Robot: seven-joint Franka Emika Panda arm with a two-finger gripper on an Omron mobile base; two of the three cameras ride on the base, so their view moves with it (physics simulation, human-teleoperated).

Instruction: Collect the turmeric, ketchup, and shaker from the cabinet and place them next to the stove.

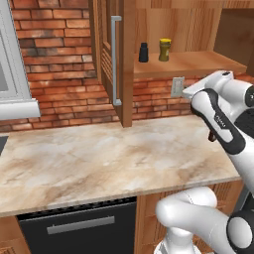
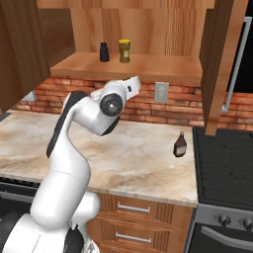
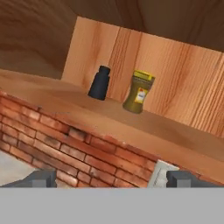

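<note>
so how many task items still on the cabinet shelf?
2. The shaker stands on the cabinet shelf, with the turmeric just to its right, apart from it. The ketchup is already down on the counter beside the stove.

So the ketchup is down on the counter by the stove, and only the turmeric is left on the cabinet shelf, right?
Not quite. The ketchup does stand on the counter by the stove, but the right base view shows two things left on the cabinet shelf: the turmeric and the shaker beside it.
</note>
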